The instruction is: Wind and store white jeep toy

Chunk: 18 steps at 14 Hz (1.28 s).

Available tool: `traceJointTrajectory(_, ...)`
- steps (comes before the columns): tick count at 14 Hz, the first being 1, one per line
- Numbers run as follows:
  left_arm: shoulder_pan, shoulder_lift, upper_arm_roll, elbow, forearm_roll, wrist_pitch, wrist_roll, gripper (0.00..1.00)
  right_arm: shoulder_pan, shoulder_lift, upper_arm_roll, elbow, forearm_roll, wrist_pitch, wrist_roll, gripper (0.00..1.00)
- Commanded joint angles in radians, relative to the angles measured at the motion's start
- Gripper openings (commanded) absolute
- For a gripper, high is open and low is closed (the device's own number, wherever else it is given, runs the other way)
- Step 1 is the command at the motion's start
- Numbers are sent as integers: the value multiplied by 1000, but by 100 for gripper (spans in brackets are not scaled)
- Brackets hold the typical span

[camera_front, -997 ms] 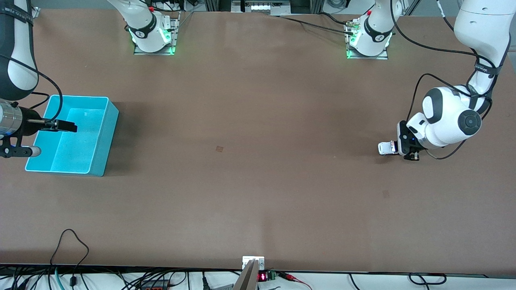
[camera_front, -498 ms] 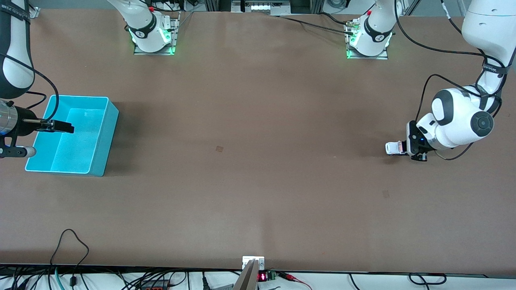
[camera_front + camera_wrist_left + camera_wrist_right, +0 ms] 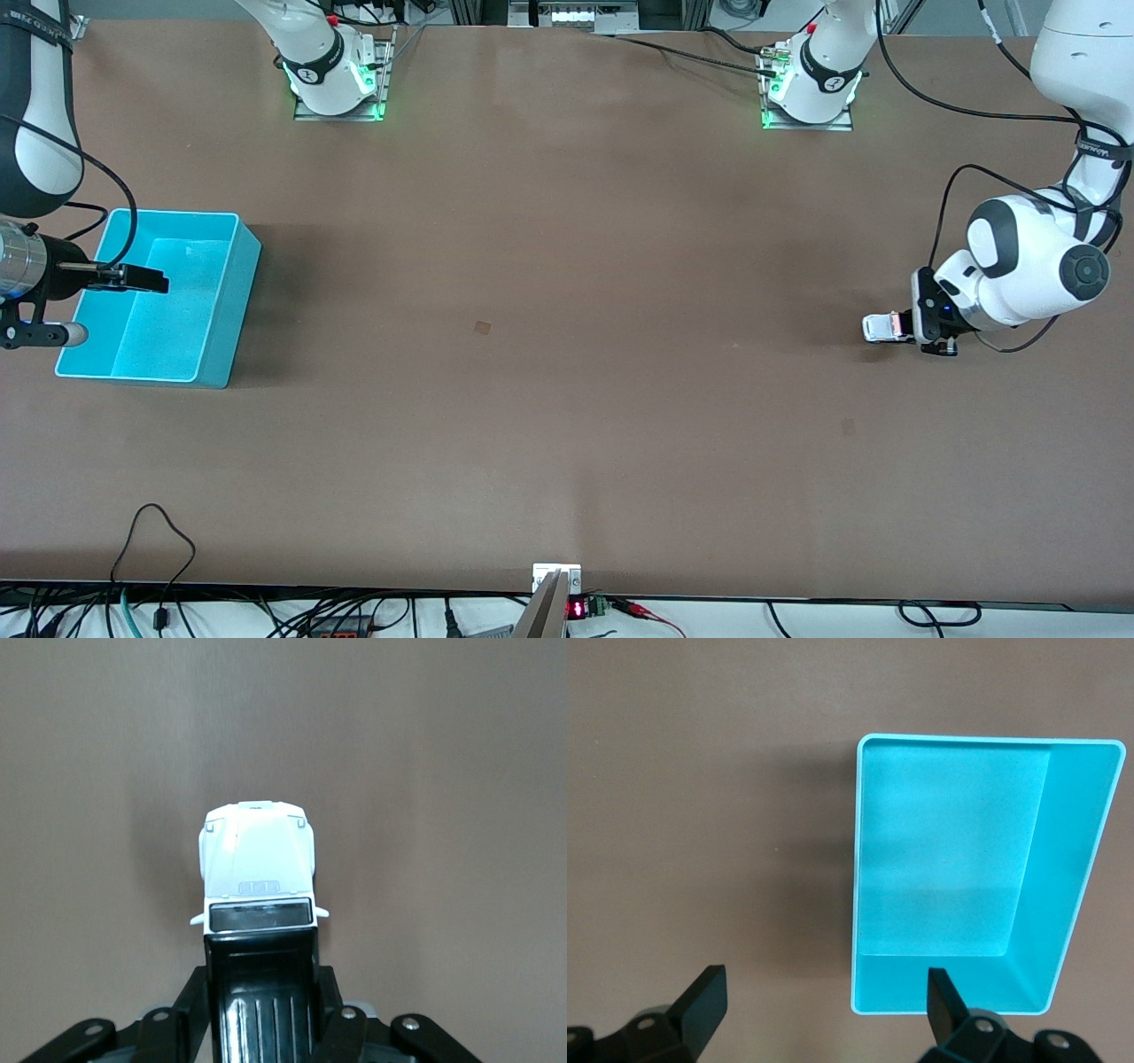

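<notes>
The white jeep toy (image 3: 880, 328) sits low on the brown table near the left arm's end, its hood pointing toward the right arm's end. My left gripper (image 3: 902, 326) is shut on its rear half. In the left wrist view the white hood of the jeep (image 3: 257, 859) sticks out ahead of my left gripper (image 3: 263, 985), whose fingers (image 3: 198, 990) press on both sides of the black roof panel. My right gripper (image 3: 146, 280) hangs open over the turquoise bin (image 3: 237, 301). The right wrist view shows my right gripper (image 3: 822, 994) holding nothing, one fingertip over the bin's rim (image 3: 857, 859).
The turquoise bin holds nothing. Both arm bases (image 3: 335, 84) stand along the table's edge farthest from the front camera. Cables (image 3: 159, 532) lie at the edge nearest that camera. Wide bare tabletop (image 3: 549, 337) lies between bin and jeep.
My left gripper has slid the jeep backward along the table toward the left arm's end. The right gripper has stayed over the bin.
</notes>
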<state>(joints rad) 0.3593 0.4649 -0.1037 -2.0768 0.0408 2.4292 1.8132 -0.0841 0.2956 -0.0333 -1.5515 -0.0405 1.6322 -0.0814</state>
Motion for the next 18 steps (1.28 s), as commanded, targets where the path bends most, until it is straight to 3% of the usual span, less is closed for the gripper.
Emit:
traceJointTrajectory(1,32,132,-4,58,31,45,35,23,0,5,4,4,13,-9,-1,100)
traceJointTrajectory(10,111,152,-17,75,33,45,107,24,29,4,6,8,18,-12,12,100)
traceJointTrajectory(13,122,146,-22,75,33,45,121,28,32,4,6,8,18,-12,11,100)
traceJointTrajectory(14,124,133,-34,78,31,42,133,36,30,4,7,8,18,-11,11,100)
traceJointTrajectory(15,127,117,-51,98,24,24,133,63,30,4,7,8,18,-11,11,100)
traceJointTrajectory(16,135,106,-69,112,25,-13,135,100,30,4,7,8,18,-11,11,100)
traceJointTrajectory(18,147,81,-111,161,24,-129,133,100,30,4,7,8,22,-11,11,100)
